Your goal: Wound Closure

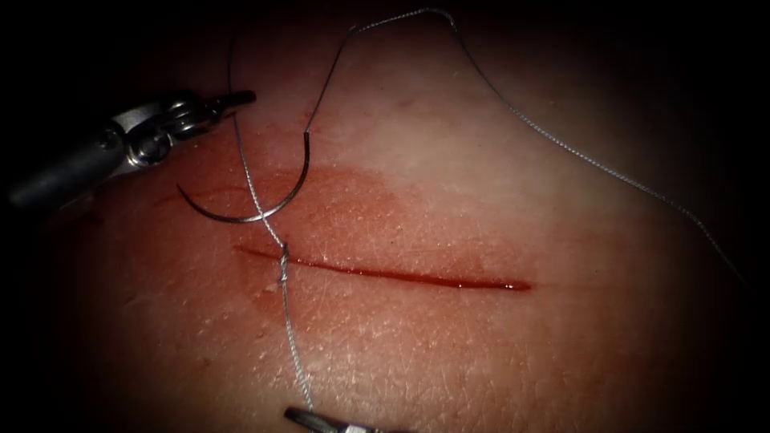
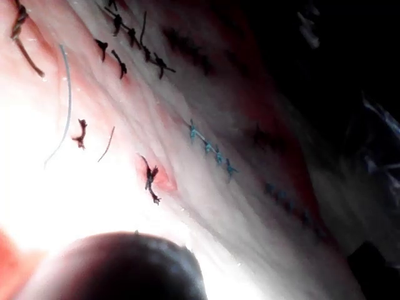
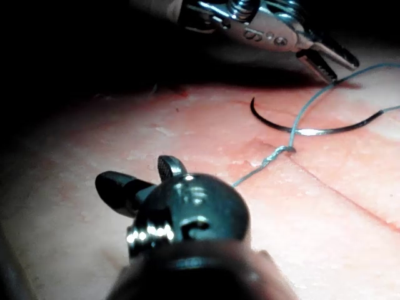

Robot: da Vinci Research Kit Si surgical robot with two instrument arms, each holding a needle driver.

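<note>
Knot-tying, I judge; left claw (image 1: 234, 101) gapes at the thread (image 1: 293, 353); right claw (image 3: 132, 172) gapes, empty; needle (image 1: 241, 218) lies loose on the tissue (image 1: 481, 361); next calls for even tension.

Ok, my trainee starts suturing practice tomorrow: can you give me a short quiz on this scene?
1. True or false: the needle lies on the tissue, apart from the left hand.
2. Where does the thread cross the cut? A near its left end; B at its middle; C near its right end.
3. What does the thread pass over just above the cut?

Key: 1 true; 2 A; 3 the needle.
</note>
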